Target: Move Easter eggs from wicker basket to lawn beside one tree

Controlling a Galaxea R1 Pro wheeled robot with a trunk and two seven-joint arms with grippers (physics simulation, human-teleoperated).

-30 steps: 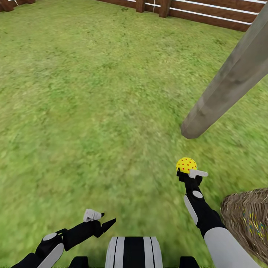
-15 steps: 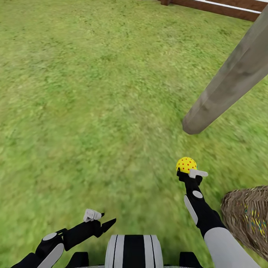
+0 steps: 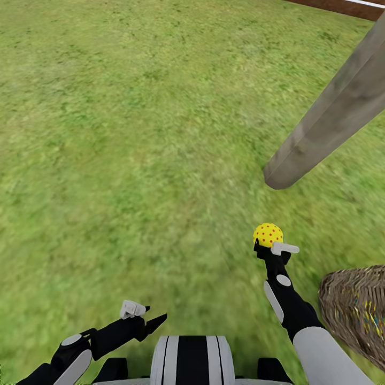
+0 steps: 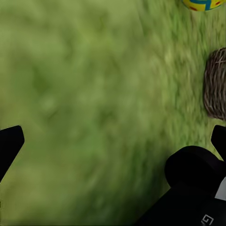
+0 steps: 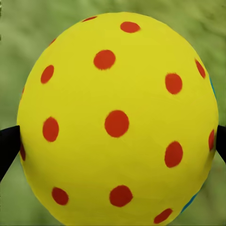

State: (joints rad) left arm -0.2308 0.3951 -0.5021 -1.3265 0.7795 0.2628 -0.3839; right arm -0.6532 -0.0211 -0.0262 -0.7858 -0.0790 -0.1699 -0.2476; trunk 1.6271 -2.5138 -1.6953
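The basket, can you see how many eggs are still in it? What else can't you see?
- Wicker basket: the head view's right edge cuts it off; coloured flecks show through the weave, but the eggs inside cannot be counted.
- Tree: its foliage lies beyond the head view's frame.
- Egg in the right hand: its blue bands are nearly all turned away from the right wrist view.
- Lawn: blurred in the left wrist view.

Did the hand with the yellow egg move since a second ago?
Cannot tell. The right hand and its egg sit at the same spot in the head view, while the tree trunk, fence and wicker basket all shifted, so the camera moved.
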